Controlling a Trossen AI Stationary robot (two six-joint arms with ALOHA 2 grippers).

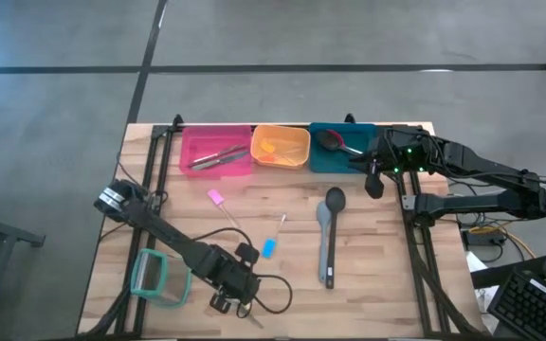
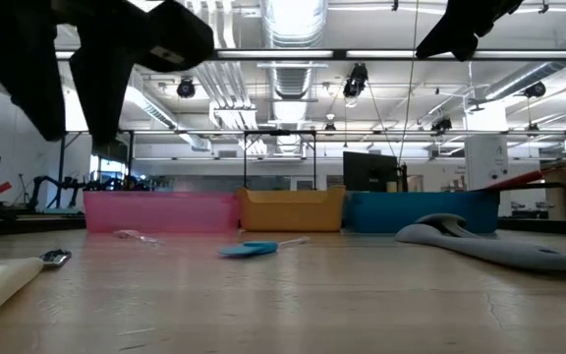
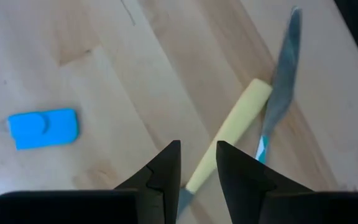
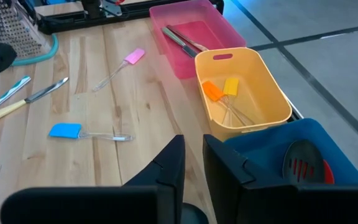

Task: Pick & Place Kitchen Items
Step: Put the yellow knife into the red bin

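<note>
Left gripper (image 3: 197, 163) near-left, fingers slightly apart over yellow-handled knife (image 3: 229, 137), nothing grasped. Right gripper (image 4: 193, 158) far-right by blue bin (image 1: 335, 150), fingers narrowly apart, empty. Grey spoon (image 1: 329, 232) lying centre-right; blue spatula (image 1: 271, 244) mid-table.

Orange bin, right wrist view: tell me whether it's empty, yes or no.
No. The orange bin holds two small spatulas, one orange and one yellow, lying on its floor.
</note>
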